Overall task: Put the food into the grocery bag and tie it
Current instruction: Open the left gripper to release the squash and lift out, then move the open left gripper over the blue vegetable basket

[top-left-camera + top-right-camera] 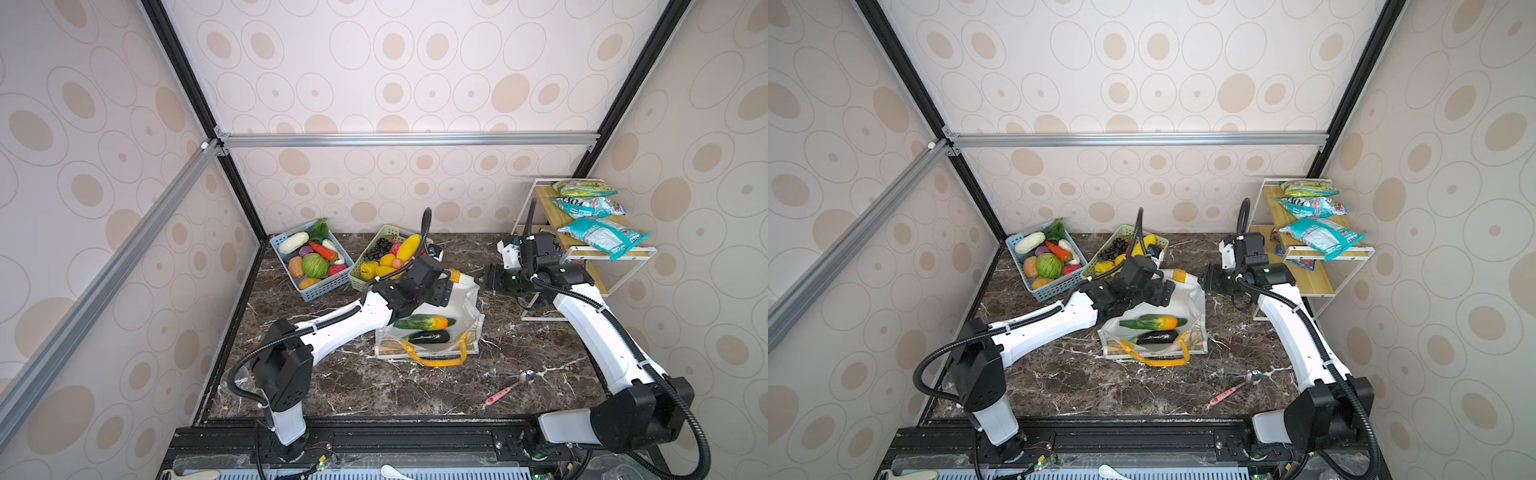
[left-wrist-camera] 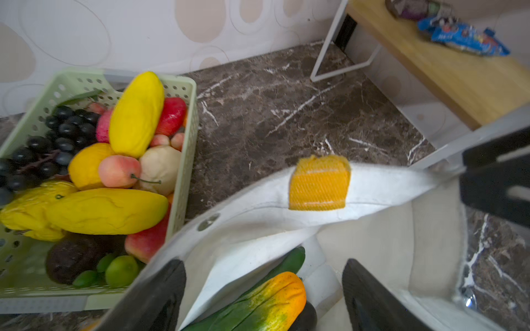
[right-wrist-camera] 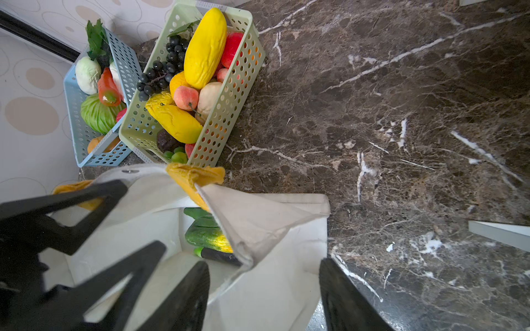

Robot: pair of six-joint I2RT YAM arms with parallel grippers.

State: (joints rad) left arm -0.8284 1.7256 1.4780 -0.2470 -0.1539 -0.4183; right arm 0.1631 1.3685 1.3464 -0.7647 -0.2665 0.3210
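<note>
1. Three food pieces are in the bag [image 1: 471, 303]: a cucumber, the gourd [image 1: 422, 323] and the eggplant [image 1: 430, 336] lie side by side on its floor.
2. We see the bag mid-table [image 1: 374, 386] between the arms, mouth open. Its near handle [image 1: 440, 361] flops over the front wall onto the table.
3. Left gripper [image 2: 263, 269] hangs over the bag's far rim. Its fingers are wide apart and hold nothing. In the left wrist view the gourd shows below them, inside the bag.
4. Right gripper [image 3: 263, 265] sits at the bag's right wall. Its fingers are apart with a fold of the wall between them, and we see no pinch on it.
5. Other food is outside the bag. The carrot [image 1: 322, 250] is in the blue basket [image 1: 328, 286] and the yellow fruit [image 1: 409, 247] in the green basket [image 1: 374, 245]. Both baskets stand by the back wall, the green one just beside the bag's far rim.
6. Teal packets [image 1: 602, 237] lie on the shelf [image 1: 615, 253] at back right, well apart from the bag.
7. Spoon [image 1: 509, 388] lies on the table at front right, near the right arm.
</note>
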